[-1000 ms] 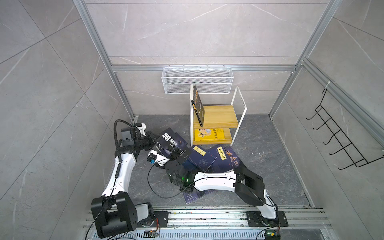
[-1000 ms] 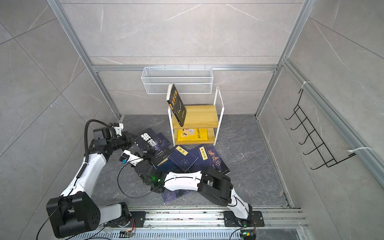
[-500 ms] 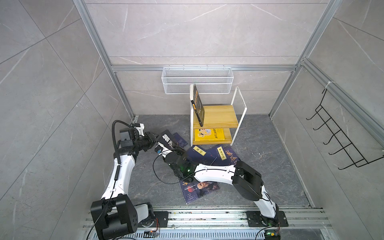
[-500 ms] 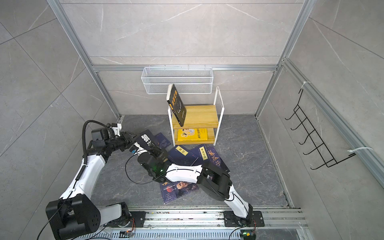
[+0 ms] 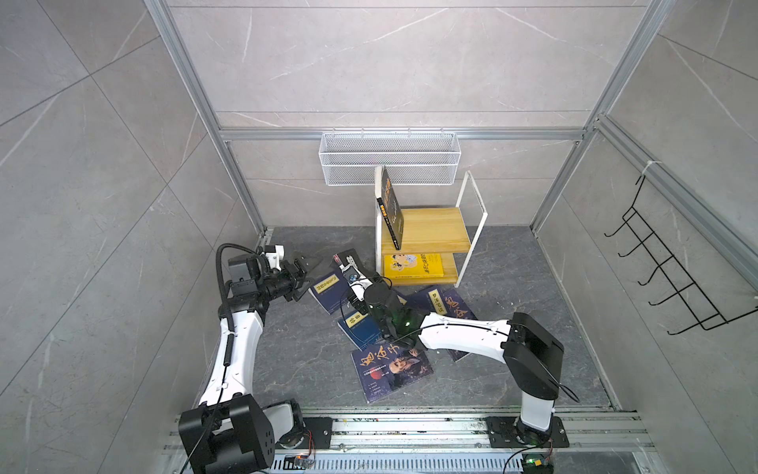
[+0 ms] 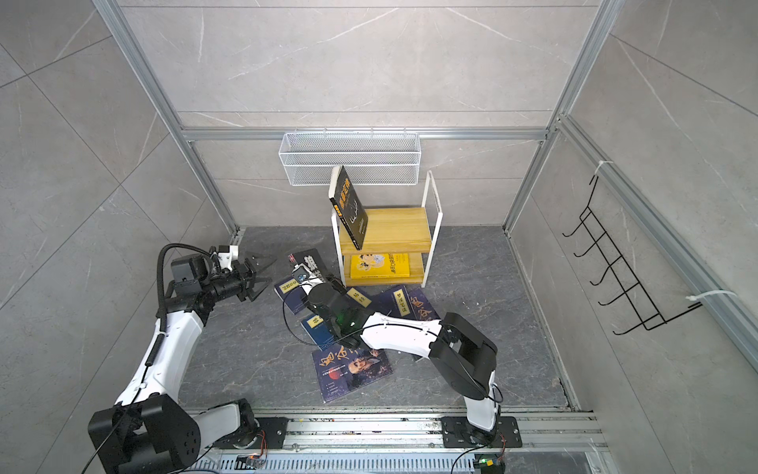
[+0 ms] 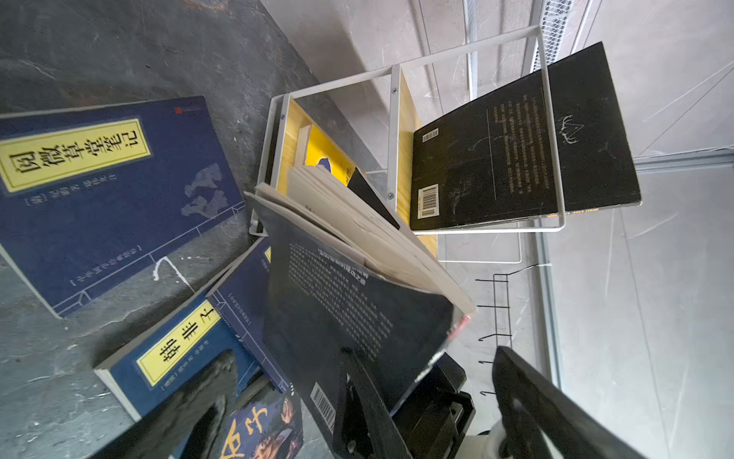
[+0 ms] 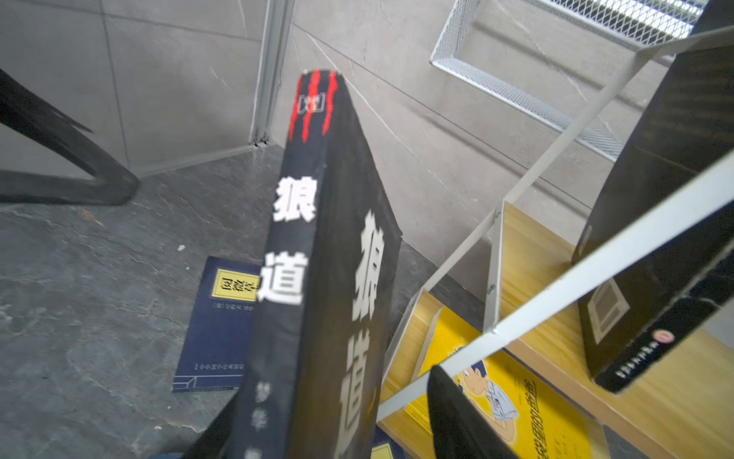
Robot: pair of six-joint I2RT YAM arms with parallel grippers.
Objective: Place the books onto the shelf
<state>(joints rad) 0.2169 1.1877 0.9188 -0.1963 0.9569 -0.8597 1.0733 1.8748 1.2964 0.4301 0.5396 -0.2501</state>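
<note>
The right gripper [image 8: 337,381] clamps the black book [image 6: 307,262] by its near end and holds it on edge over the floor [image 5: 512,262], just left of the shelf [image 5: 434,230] and toward the back edge. The book's long axis runs from the jaws toward the back-left corner, with the red-clawed spine end farthest out. Its back cover faces the left gripper [image 6: 266,278] and its front cover faces the shelf. The left gripper is spread wide, holds nothing, and sits just apart from the book. A second ago the left gripper pinched this book, which lay flatter; it has since let go. The right arm has swung back, uncovering the portrait book [image 5: 391,367] near the front edge
</note>
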